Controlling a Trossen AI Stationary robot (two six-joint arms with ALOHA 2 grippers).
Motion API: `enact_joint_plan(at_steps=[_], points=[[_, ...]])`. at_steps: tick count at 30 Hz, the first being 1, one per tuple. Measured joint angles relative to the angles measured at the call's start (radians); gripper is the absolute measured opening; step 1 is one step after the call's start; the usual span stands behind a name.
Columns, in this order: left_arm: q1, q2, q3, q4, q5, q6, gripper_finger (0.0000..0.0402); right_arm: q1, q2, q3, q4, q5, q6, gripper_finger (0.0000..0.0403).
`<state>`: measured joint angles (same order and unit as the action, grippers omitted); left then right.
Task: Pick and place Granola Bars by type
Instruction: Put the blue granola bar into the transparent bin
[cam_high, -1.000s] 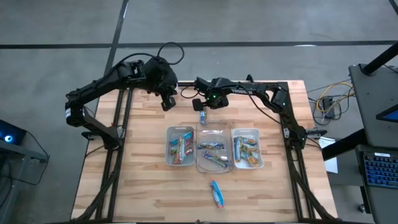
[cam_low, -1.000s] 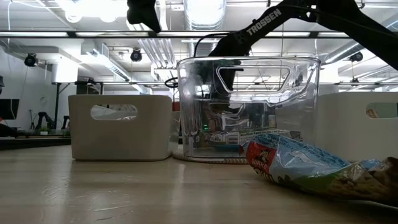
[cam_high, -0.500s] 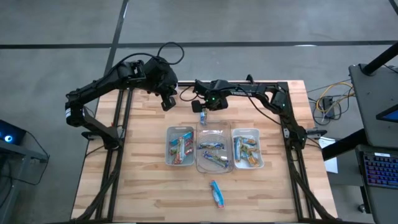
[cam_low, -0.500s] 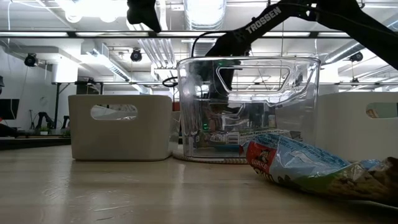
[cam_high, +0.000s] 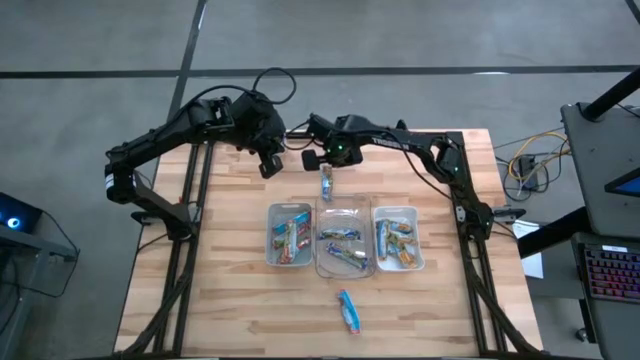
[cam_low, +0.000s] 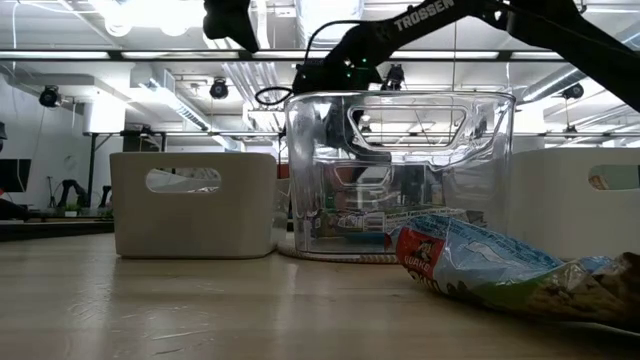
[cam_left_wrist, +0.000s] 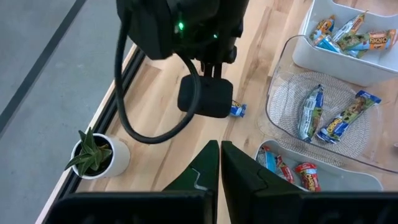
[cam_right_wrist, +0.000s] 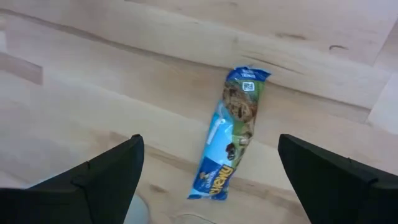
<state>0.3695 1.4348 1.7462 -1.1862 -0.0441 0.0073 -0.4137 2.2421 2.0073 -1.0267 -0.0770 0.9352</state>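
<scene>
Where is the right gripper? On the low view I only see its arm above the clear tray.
Observer: The right gripper hovers over a blue granola bar that lies on the table behind the clear tray.
Operator: Are its fingers open?
Observer: Yes, open and holding nothing, with one finger on each side of the bar and not touching it.
Operator: And the left gripper?
Observer: The left gripper is shut and empty, raised over the table's far edge, to the left of the right gripper.
</scene>
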Motion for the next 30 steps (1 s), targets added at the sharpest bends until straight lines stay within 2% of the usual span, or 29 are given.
enact_joint_plan(at_steps=[10,24,30], points=[[0.000,-0.021,0.001,0.001,0.000,0.022,0.0000,-0.015,0.035,0.035,-0.095,0.000,0.017,0.0356],[0.000,-0.023,0.001,0.009,-0.001,0.035,0.0000,-0.009,0.105,0.037,-0.117,-0.001,0.027,0.0356],[0.000,-0.023,0.001,0.012,0.000,0.034,0.0000,0.005,0.160,0.094,-0.111,0.002,0.007,0.0356]])
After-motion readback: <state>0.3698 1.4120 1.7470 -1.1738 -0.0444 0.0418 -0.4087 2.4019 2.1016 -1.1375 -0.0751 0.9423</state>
